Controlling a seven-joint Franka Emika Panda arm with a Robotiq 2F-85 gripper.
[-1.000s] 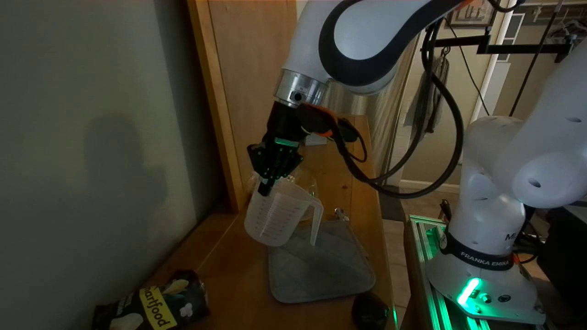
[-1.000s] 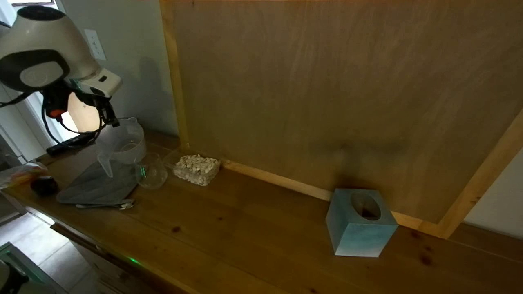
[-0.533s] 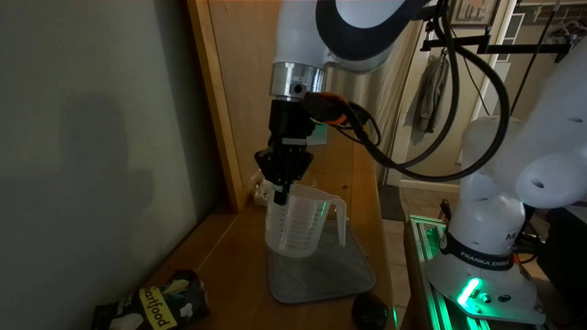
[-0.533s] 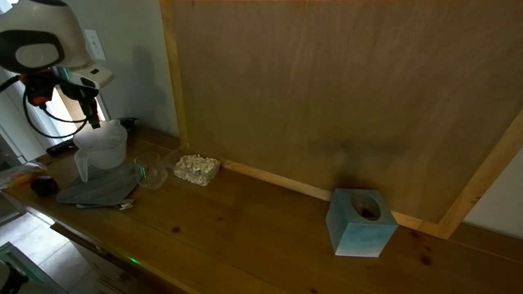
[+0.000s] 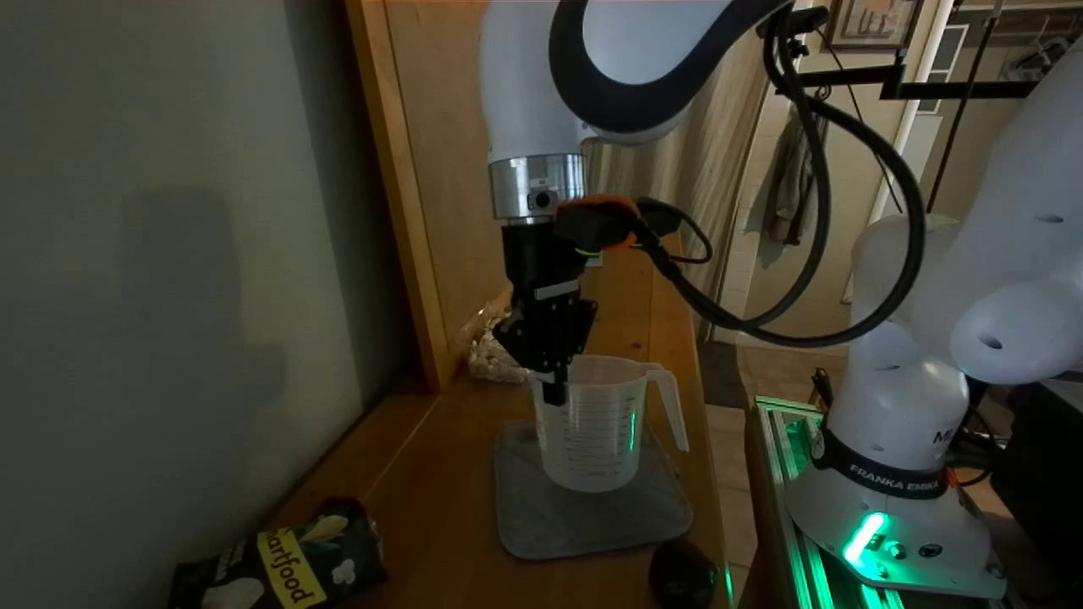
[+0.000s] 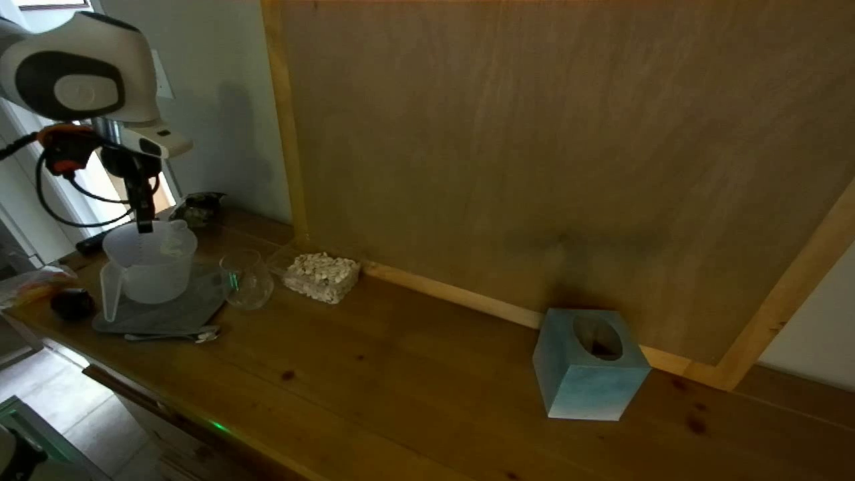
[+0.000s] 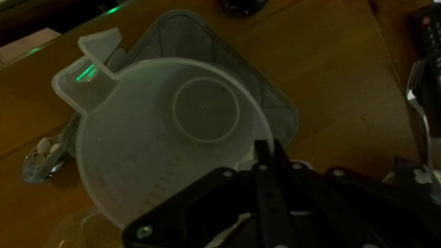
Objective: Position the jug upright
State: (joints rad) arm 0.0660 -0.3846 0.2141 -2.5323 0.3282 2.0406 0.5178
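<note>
The jug (image 5: 592, 440) is translucent whitish plastic with a side handle. It stands close to upright over the grey mat (image 5: 584, 533); I cannot tell whether its base touches the mat. It also shows in an exterior view (image 6: 157, 277), handle towards the counter's front edge. In the wrist view I look down into the jug (image 7: 137, 137), and its round bottom shows. My gripper (image 7: 270, 148) is shut on the jug's rim, one finger inside the wall and one outside. The gripper also shows in both exterior views (image 5: 554, 391) (image 6: 145, 226), pointing down.
A small clear glass (image 6: 247, 284) and a container of oats (image 6: 324, 277) stand beside the mat. A dark round object (image 5: 681, 575) lies near the front edge. A snack bag (image 5: 292, 558), fork (image 7: 418, 100), remote (image 7: 432, 41), spoon (image 7: 41, 162) and tissue box (image 6: 591, 367) lie around.
The jug, held by its rim, has turned from tilted to nearly upright. My gripper has moved with it over the middle of the mat, away from the glass, and lower.
</note>
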